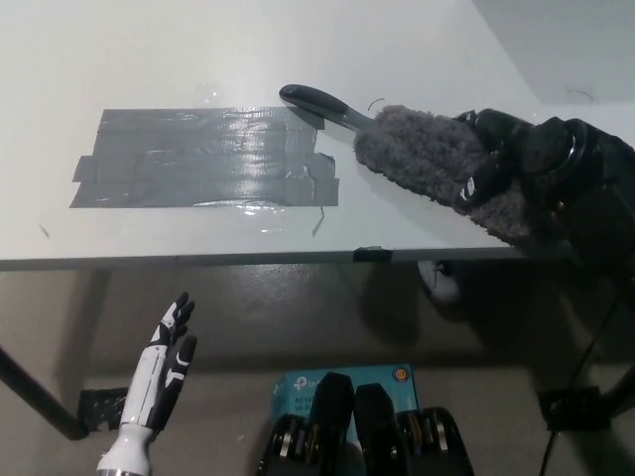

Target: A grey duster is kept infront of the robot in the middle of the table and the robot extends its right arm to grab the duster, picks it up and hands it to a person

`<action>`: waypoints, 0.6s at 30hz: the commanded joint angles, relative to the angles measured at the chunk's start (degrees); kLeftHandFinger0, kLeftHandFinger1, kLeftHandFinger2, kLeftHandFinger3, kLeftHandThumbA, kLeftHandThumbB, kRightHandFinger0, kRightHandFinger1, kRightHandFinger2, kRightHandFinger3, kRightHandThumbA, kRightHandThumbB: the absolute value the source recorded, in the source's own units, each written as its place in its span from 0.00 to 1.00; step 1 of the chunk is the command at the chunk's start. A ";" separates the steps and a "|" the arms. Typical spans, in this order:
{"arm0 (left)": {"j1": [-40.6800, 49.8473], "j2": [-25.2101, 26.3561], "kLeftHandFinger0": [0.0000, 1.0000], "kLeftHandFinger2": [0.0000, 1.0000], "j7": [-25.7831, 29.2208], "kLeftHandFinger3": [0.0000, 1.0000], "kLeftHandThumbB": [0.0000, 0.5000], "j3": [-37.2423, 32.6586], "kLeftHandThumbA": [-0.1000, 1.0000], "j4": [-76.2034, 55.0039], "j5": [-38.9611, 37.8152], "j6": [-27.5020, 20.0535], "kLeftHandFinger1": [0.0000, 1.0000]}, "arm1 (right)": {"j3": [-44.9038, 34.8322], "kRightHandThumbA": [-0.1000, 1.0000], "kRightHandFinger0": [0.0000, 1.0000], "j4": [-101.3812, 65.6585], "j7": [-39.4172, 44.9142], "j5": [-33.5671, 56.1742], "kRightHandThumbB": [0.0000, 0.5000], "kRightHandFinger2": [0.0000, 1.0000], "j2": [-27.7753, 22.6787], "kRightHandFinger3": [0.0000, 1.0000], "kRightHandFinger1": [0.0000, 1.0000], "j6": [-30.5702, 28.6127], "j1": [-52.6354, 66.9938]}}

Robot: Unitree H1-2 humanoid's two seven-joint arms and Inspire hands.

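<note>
Over the fluffy grey head of the duster (437, 164), the fingers (486, 178) of the black right hand (521, 159) curl down into the fibres, closing on the head from the right; whether they have a firm grip cannot be told. The duster lies flat on the tabletop (198, 59), its head near the front right edge and its dark handle (317, 102) pointing away toward the upper left. The handle's tip rests at the right end of a patch of grey tape (198, 159) stuck to the middle of the tabletop. The white left hand (164, 372) rests below the tabletop's front edge at the lower left, fingers apart and straight, holding nothing. A blue box (298, 392) lies on the floor (248, 317) beneath.
</note>
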 commanded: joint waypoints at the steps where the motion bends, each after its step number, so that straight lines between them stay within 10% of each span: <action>1: -0.87 1.14 1.00 1.00 1.85 1.00 0.52 -0.20 1.00 -1.61 0.51 -2.07 1.00 | 1.62 1.00 1.00 4.68 -2.67 -3.53 0.89 1.00 0.03 1.00 1.00 -2.21 -4.60; 11: -1.39 1.28 1.00 1.00 1.63 1.00 0.50 -0.38 1.00 -1.45 0.11 -2.07 1.00 | 2.33 1.00 1.00 17.40 -3.56 -3.01 1.00 1.00 2.90 1.00 1.00 -5.35 -6.07; 15: -1.74 1.36 1.00 1.00 1.61 1.00 0.48 -0.60 1.00 -1.48 0.14 -2.07 1.00 | 3.35 1.00 1.00 20.39 -1.23 -3.47 0.85 1.00 3.86 1.00 1.00 -6.19 -6.54; 18: -2.03 1.40 1.00 1.00 1.50 1.00 0.48 -0.55 1.00 -1.45 0.06 -2.07 1.00 | 2.13 0.63 0.83 21.70 -2.93 -2.44 0.69 1.00 4.69 1.00 0.95 -6.32 -6.18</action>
